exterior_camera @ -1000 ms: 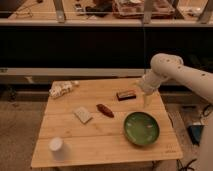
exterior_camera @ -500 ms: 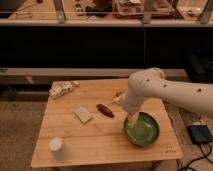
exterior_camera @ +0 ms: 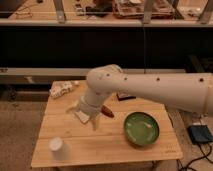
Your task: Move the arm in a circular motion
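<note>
Arm (exterior_camera: 150, 90) reaches in from the right edge to over the desk (exterior_camera: 100, 147) centre. Claw (exterior_camera: 87, 116) hangs low, left of centre; spread open. Green bowl (exterior_camera: 141, 128) front right, white cup (exterior_camera: 56, 146) front-left corner.

Arm (exterior_camera: 160, 90): white, extended from right of view leftward, bent downward at bulbous joint. Gripper (exterior_camera: 90, 116): at lower-left end, pointing down.
</note>
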You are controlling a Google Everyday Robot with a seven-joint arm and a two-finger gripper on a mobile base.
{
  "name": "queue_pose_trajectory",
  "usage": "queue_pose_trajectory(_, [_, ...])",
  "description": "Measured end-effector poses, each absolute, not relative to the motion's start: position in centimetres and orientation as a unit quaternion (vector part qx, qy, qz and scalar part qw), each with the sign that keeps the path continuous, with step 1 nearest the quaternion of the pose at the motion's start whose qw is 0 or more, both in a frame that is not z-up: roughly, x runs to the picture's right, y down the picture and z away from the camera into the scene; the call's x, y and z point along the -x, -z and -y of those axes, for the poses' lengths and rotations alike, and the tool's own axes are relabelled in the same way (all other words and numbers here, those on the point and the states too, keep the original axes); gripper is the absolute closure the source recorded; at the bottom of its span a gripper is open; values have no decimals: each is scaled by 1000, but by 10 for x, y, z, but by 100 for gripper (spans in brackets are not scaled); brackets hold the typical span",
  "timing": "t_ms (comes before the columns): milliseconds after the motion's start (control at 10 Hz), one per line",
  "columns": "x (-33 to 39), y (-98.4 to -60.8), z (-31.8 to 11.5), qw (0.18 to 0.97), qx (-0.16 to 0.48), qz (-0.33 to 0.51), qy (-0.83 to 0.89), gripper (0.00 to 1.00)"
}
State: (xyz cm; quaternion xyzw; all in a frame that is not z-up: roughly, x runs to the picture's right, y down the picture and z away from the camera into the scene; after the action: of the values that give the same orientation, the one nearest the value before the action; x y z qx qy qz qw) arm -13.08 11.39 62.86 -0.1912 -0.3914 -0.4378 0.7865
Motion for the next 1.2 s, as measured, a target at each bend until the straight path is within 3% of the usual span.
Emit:
queue_pose_trajectory(300, [138, -684, -56, 788, 186, 404, 425, 20])
queue_pose_trajectory(600, [16, -782, 31, 871, 187, 305, 336, 20])
queue_pose_trajectory(800, [-69, -819, 62, 914, 196, 234, 266, 20])
queue_pose_trajectory(1200, [-211, -821, 55, 953, 236, 105, 160, 20])
